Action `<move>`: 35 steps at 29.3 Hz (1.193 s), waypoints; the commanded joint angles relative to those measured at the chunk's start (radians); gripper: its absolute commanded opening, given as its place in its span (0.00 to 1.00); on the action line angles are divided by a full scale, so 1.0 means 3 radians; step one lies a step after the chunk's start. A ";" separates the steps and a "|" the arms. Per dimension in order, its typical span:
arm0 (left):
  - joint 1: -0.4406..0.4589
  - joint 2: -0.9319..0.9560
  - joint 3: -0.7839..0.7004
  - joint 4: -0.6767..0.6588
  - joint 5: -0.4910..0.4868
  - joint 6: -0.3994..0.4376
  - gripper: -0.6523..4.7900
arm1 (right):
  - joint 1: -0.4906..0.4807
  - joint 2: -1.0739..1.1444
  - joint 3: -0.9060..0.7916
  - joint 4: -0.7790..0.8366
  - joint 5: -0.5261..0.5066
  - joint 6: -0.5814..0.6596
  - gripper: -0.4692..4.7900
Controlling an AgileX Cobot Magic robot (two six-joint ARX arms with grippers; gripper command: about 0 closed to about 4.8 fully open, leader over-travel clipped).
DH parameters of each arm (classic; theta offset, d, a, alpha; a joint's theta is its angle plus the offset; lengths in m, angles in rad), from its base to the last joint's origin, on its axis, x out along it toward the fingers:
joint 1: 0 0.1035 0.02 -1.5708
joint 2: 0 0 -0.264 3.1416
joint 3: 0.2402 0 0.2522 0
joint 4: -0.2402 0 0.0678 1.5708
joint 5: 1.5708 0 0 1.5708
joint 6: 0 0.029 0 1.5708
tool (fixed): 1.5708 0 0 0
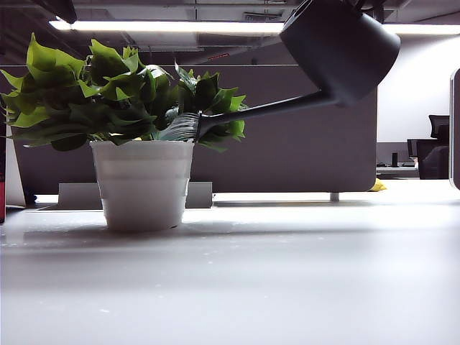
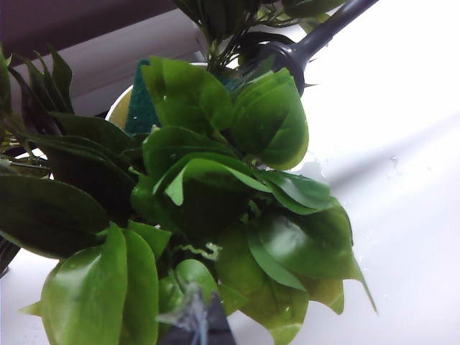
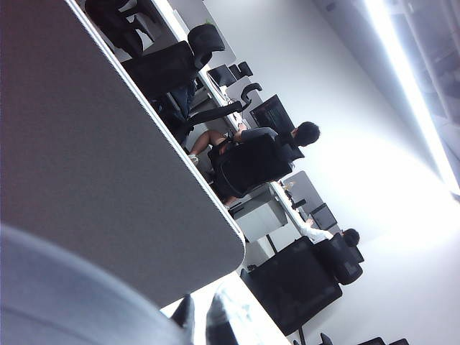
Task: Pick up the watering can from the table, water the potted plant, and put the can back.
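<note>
The matte dark grey watering can (image 1: 341, 47) is tilted in the right gripper (image 3: 201, 320), jaws pressed together; its spout should be kept over the bushy green plant in the white ribbed pot (image 1: 142, 183). The left gripper (image 2: 195, 323) hangs beside the leaves, its jaws shut and empty.

Dark watering can (image 1: 340, 49) tilted over potted plant (image 1: 136, 147)

The wide, flat, pale grey-white matte bench (image 1: 287, 280) carries one thing directly — the bushy green jagged-leaf plant in its white ribbed round pot (image 1: 142, 183), standing upright toward the bench's left side, nearer the far edge.
</note>
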 commanded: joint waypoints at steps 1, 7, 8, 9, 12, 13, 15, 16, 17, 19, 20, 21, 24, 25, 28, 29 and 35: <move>-0.0005 -0.0018 0.0013 0.0025 -0.0011 0.0014 0.11 | 0.0010 -0.0061 0.0076 0.0357 0.0008 0.0061 0.08; -0.0005 -0.0018 0.0013 0.0024 -0.0011 0.0014 0.11 | 0.0010 -0.0061 0.0076 0.0357 0.0008 0.0281 0.08; -0.0005 -0.0018 0.0013 0.0024 -0.0011 0.0013 0.11 | 0.0010 -0.0061 0.0076 0.0357 0.0008 0.0324 0.08; -0.0005 -0.0018 0.0013 0.0025 -0.0011 0.0014 0.11 | 0.0009 -0.0061 0.0076 0.0356 0.0009 0.0427 0.08; -0.0005 -0.0018 0.0013 0.0024 -0.0011 0.0013 0.11 | 0.0009 -0.0061 0.0076 0.0343 0.0010 0.0581 0.08; -0.0005 -0.0018 0.0013 0.0024 -0.0011 0.0013 0.11 | 0.0009 -0.0061 0.0076 0.0334 0.0010 0.0640 0.08; -0.0005 -0.0019 0.0013 0.0023 -0.0011 0.0013 0.11 | 0.0008 -0.0061 0.0076 0.0324 0.0013 0.0773 0.08; -0.0005 -0.0020 0.0013 0.0022 -0.0011 0.0013 0.11 | 0.0005 -0.0061 0.0076 0.0318 0.0031 0.0862 0.08; -0.0005 -0.0032 0.0013 0.0020 -0.0011 0.0013 0.11 | 0.0003 -0.0061 0.0076 0.0278 0.0075 0.0996 0.08; -0.0005 -0.0041 0.0013 0.0025 -0.0010 0.0013 0.11 | 0.0000 -0.0061 0.0076 0.0225 0.0098 0.1108 0.08; -0.0005 -0.0047 0.0013 0.0025 -0.0011 0.0013 0.11 | -0.0004 -0.0061 0.0076 0.0186 0.0112 0.1161 0.08; -0.0005 -0.0055 0.0013 0.0024 -0.0011 0.0013 0.11 | -0.0013 -0.0061 0.0075 0.0155 0.0111 0.1221 0.08; -0.0005 -0.0071 0.0013 0.0029 -0.0010 0.0014 0.11 | -0.0050 -0.0066 0.0074 0.0081 0.0109 0.1518 0.08; -0.0005 -0.0094 0.0015 0.0039 -0.0010 0.0041 0.11 | -0.0066 -0.0079 0.0074 0.0081 0.0111 0.1832 0.08; -0.0005 -0.0182 0.0015 0.0116 -0.0011 0.0088 0.11 | -0.0128 -0.0130 0.0074 0.0095 0.0107 0.2387 0.08; -0.0005 -0.0212 0.0015 0.0161 -0.0010 0.0086 0.11 | -0.0130 -0.0149 0.0074 0.0102 0.0106 0.2501 0.08; -0.0006 -0.0443 0.0011 0.0534 0.0072 0.0076 0.11 | -0.0130 -0.0379 0.0066 0.0069 -0.0013 0.2734 0.08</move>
